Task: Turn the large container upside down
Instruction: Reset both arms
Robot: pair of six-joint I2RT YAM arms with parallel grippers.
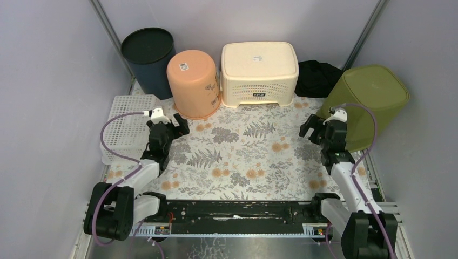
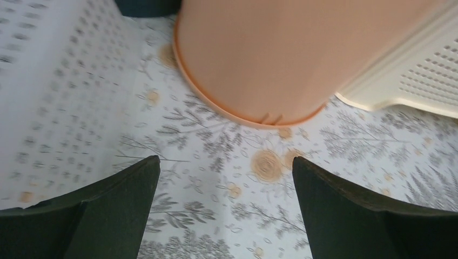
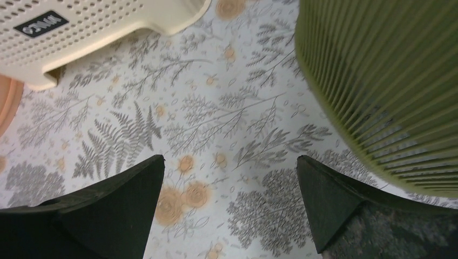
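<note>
**A:** Right hand [image 3: 229, 162] is nearest, fingers spread wide and empty. The left hand [image 1: 180, 125] is the same. Which one is the large container?

**B:** I take it to be the olive-green container [image 1: 372, 91]. It is at the desk's [image 1: 243, 162] far right edge, just beside the right hand, standing level with a flat face up.

**A:** How will it handle?

**B:** It looks like thin ribbed plastic, so probably light, slightly flexible and slick. It is too wide for one hand, so I'd pinch the lower rim or press it between both hands.

**A:** Any neighbours?

**B:** The cream basket [image 1: 259, 70] stands apart to its left, and the orange bucket [image 1: 193, 81] is beyond that.
</note>
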